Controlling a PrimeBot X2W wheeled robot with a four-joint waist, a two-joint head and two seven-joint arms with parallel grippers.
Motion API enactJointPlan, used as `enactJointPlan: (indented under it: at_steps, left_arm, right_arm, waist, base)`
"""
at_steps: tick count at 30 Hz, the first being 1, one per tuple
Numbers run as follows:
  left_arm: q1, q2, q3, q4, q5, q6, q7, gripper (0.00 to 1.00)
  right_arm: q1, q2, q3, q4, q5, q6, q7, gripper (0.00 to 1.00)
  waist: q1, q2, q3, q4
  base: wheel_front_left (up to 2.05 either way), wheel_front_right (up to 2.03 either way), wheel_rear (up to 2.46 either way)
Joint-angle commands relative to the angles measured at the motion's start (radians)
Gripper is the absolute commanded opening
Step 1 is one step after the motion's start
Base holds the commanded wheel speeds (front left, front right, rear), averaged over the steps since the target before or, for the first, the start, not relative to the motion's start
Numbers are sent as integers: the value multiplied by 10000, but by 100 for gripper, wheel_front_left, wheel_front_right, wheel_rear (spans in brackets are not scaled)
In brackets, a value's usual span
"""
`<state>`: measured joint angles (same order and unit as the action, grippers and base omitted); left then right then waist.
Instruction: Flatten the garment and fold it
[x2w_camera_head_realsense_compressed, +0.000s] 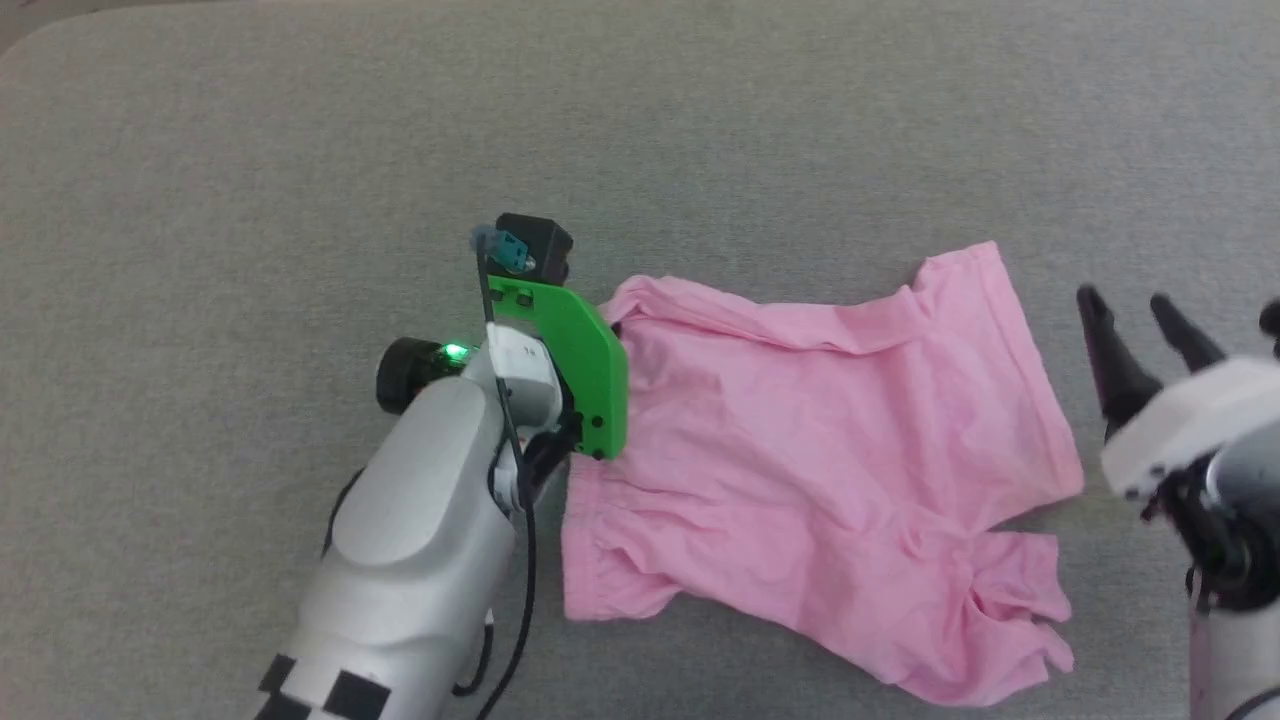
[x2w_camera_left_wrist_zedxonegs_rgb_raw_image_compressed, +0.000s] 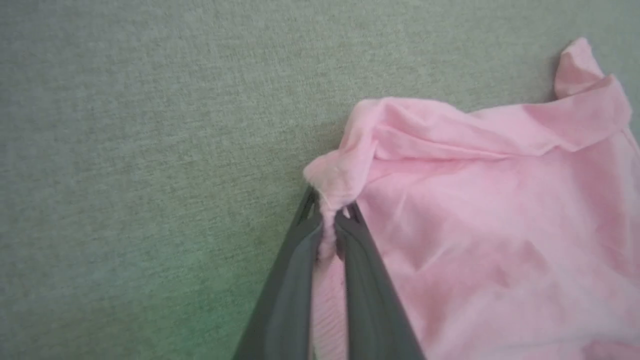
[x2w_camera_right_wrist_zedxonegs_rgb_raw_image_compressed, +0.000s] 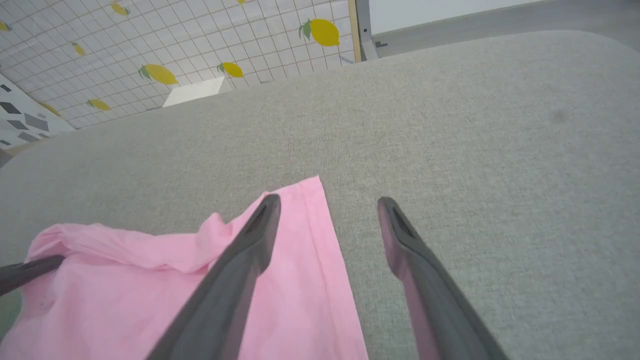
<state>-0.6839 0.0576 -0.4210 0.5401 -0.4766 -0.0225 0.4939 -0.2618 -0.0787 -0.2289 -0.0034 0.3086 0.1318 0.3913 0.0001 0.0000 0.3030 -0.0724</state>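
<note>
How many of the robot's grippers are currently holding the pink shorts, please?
1. The left gripper is shut on the pink shorts' bunched corner; the right gripper hovers open at their leg hem, holding nothing.

Bright, even, soft-shadowed light; wrist views slightly soft, with a green glow lower left.

Head view overhead; wrist views close, low; all share garment (x2w_camera_head_realsense_compressed: 800, 430).
</note>
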Motion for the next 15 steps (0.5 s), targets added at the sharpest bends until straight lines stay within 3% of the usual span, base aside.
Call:
enactJointPlan:
  at_steps: [1, 5, 15]
  left_arm:
    - [277, -16, -56, -381, -50, -36, -157, 0]
    - [833, -38, -385, -1499, -176, -26, -237, 0]
    - [1516, -62, -1005, -3167, -435, 325, -179, 0]
  right_arm:
    - [-511, -213, 56, 295, -118, -11, 225, 100]
    - [-1524, -943, 179, 1377, -728, -11, 1047, 100]
    - [-3322, -1743, 1163, 3452, -2021, -11, 3186, 100]
  waist:
    - [-1, 0, 133, 308]
    - [-1, 0, 434, 830]
    - [-1, 0, 1174, 1625]
  base:
    - [0, 0, 0]
    - [0, 0, 0]
    - [0, 0, 0]
